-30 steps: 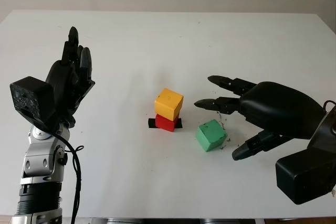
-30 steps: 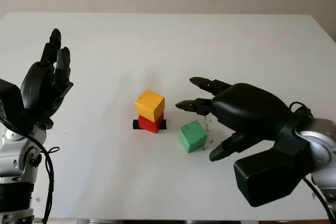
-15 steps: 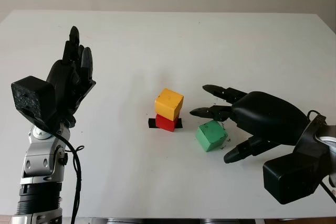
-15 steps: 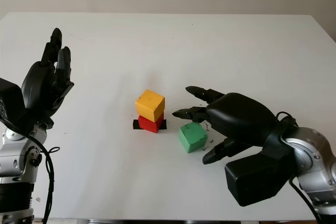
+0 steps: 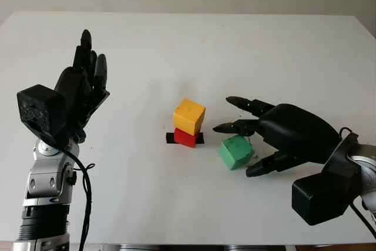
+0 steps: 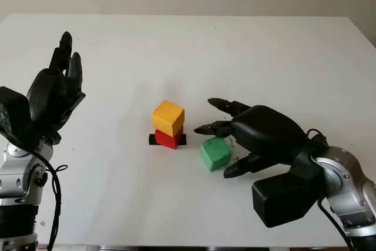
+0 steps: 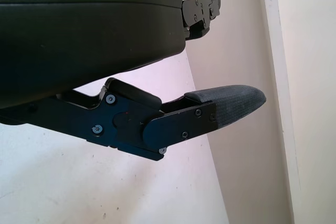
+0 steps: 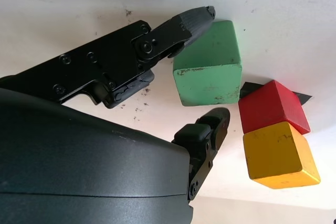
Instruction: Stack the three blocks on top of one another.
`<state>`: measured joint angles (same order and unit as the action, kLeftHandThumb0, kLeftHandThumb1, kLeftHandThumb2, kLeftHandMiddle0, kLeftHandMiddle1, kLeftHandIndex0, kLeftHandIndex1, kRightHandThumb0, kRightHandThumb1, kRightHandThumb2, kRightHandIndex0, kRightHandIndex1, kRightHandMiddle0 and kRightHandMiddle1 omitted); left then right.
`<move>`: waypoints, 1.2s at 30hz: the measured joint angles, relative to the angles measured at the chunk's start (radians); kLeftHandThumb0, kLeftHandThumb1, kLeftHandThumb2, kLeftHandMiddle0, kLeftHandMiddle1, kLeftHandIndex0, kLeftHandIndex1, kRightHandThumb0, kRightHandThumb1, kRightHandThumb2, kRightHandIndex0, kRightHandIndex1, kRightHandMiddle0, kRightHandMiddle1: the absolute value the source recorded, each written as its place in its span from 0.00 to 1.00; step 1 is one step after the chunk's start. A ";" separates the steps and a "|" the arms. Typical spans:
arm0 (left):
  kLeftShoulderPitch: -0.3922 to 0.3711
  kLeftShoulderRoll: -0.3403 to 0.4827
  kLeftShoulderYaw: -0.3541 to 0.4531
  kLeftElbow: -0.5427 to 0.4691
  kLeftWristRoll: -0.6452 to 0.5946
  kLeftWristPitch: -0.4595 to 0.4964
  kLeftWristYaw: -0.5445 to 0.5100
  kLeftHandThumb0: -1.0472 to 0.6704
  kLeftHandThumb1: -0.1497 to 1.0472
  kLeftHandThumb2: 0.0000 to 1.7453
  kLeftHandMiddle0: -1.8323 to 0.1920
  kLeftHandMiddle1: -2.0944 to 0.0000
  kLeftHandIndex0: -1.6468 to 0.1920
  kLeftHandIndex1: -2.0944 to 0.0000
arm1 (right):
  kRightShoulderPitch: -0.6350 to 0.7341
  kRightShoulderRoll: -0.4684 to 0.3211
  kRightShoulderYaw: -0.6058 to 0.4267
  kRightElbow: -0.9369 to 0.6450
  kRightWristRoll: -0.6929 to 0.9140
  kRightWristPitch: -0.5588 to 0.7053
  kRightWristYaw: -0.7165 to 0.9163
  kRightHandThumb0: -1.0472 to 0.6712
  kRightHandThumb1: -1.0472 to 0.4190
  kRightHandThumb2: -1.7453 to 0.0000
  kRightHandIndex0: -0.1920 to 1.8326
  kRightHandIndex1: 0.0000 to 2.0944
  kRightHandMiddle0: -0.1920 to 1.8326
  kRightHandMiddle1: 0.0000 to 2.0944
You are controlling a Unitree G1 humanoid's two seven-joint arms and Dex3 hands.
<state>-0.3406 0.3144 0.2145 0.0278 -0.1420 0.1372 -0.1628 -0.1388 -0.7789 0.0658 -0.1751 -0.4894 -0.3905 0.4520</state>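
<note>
A yellow block (image 5: 189,116) sits on a red block (image 5: 185,139) near the table's middle, turned a little askew on it. Just right of that stack a green block (image 5: 236,153) lies on the table. My right hand (image 6: 212,150) reaches around the green block from the right, open: two fingers (image 5: 235,126) lie past its far side and the thumb (image 5: 258,168) stands at its near right. In the right wrist view one fingertip (image 8: 197,17) touches the green block (image 8: 207,66) and another (image 8: 212,121) stands just off it. My left hand (image 5: 82,89) is raised above the table's left side, open.
A strip of black tape (image 5: 169,138) lies under the red block. The white table (image 5: 176,45) runs back to a pale wall; its right edge shows at the far right. Small dark specks dot the surface around the green block.
My right hand has come left and down around the green block, and its thumb has swung in toward the block. The left hand shifted slightly; the blocks have not moved.
</note>
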 measured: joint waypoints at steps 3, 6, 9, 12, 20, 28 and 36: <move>0.000 0.000 -0.002 -0.001 0.014 0.002 0.002 0.19 1.00 0.38 1.00 1.00 1.00 1.00 | 0.000 0.000 0.000 0.000 0.000 0.000 0.000 0.34 0.15 0.97 0.18 0.04 0.43 0.10; 0.000 0.000 -0.005 -0.002 0.022 0.005 0.003 0.18 1.00 0.37 1.00 1.00 1.00 1.00 | 0.000 0.000 0.000 0.000 0.000 0.000 -0.004 0.35 0.15 0.97 0.20 0.05 0.44 0.11; 0.000 0.000 -0.006 -0.002 0.030 0.005 0.003 0.19 1.00 0.37 1.00 1.00 1.00 1.00 | 0.000 0.004 0.000 0.001 0.007 0.000 -0.010 0.36 0.15 0.97 0.21 0.04 0.43 0.19; 0.000 0.000 -0.006 -0.002 0.031 0.010 0.004 0.19 1.00 0.37 1.00 1.00 1.00 1.00 | 0.000 0.004 0.000 0.006 0.012 -0.002 -0.019 0.37 0.14 0.97 0.22 0.03 0.38 0.35; 0.000 0.000 -0.007 -0.002 0.041 0.012 0.004 0.19 1.00 0.37 1.00 1.00 1.00 1.00 | 0.000 0.004 0.000 0.021 0.027 -0.004 -0.021 0.41 0.11 0.97 0.24 0.03 0.37 0.48; 0.000 0.000 -0.007 -0.002 0.043 0.011 0.004 0.20 1.00 0.36 1.00 1.00 1.00 1.00 | -0.030 0.007 0.000 0.055 0.070 0.010 0.001 0.43 0.12 0.97 0.26 0.03 0.35 0.53; 0.000 0.001 -0.007 -0.003 0.047 0.010 0.004 0.20 1.00 0.37 1.00 1.00 1.00 1.00 | -0.178 0.010 -0.020 0.150 0.182 0.071 0.062 0.43 0.11 0.97 0.26 0.03 0.32 0.55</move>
<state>-0.3406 0.3150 0.2076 0.0252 -0.0950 0.1471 -0.1586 -0.3167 -0.7692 0.0460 -0.0249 -0.3071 -0.3193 0.5145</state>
